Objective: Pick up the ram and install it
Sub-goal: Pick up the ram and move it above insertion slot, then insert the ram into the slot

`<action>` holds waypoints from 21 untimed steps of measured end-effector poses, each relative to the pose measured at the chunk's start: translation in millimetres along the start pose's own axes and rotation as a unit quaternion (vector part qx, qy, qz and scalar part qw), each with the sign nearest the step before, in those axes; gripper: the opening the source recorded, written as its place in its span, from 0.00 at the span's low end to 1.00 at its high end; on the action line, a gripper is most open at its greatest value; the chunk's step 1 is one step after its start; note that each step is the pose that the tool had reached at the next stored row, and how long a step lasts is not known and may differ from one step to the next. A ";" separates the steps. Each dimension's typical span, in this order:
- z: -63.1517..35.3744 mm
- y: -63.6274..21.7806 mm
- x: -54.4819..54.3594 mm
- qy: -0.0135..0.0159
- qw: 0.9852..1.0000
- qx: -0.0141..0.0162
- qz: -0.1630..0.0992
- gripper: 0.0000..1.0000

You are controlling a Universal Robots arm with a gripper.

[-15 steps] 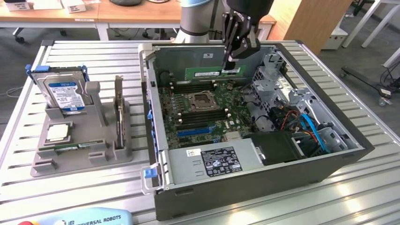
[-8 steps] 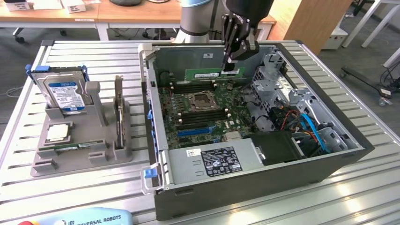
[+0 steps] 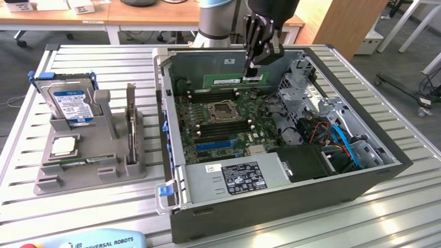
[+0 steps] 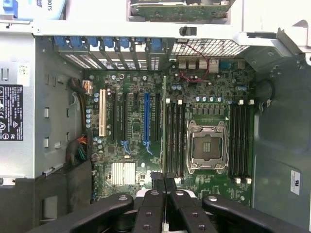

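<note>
The ram (image 3: pixel 224 81) is held level over the open computer case (image 3: pixel 276 201), at about 12 o'clock of the motherboard (image 3: pixel 220 121) and clear of it. The fingers (image 3: pixel 251 71) are clamped on the stick's 3 o'clock end. Inside the case, the processor socket (image 3: pixel 224 109) sits mid-board between rows of dark memory slots. A grey power supply (image 3: pixel 234 178) with a black label lies at 6 o'clock. A metal drive cage (image 3: pixel 303 85) and a tangle of blue and red cables (image 3: pixel 341 139) fill the 3 o'clock side. At 9 o'clock from the case, a grey rack (image 3: pixel 90 165) holds an upright blue-labelled hard drive (image 3: pixel 72 103), a thin dark card (image 3: pixel 131 116) standing on edge, and a pale square chip (image 3: pixel 63 145). A narrow green strip (image 3: pixel 77 163) lies low in the rack, too small to identify. Everything rests on a slatted metal bench (image 3: pixel 386 217). Wooden desks (image 3: pixel 138 15) and grey floor lie beyond it at 12 o'clock. A blue-and-white device (image 3: pixel 90 242) is cut off at 7 o'clock. In the wrist view the two fingertips (image 4: pixel 156 182) meet over the board, and the stick between them is hard to make out edge-on.
</note>
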State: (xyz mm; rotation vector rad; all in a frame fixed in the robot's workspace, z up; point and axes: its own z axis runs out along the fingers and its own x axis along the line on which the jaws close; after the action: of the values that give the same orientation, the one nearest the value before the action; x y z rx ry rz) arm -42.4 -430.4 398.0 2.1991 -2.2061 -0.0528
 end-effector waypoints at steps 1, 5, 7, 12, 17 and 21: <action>0.2 0.0 -1.2 0.000 1.000 0.000 0.000 0.11; 0.9 0.0 -5.4 0.000 1.000 0.000 0.000 0.11; 1.1 0.0 -7.1 0.000 1.000 0.000 0.000 0.11; 1.8 -0.1 -7.2 0.000 1.000 0.000 0.000 0.11; 6.7 -0.3 -7.2 0.000 1.000 0.000 0.000 0.11; 6.9 -0.3 -7.2 0.000 1.000 0.000 0.000 0.11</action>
State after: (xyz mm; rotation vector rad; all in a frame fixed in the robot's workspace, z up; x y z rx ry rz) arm -42.4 -423.2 391.1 2.1992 -2.2062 -0.0530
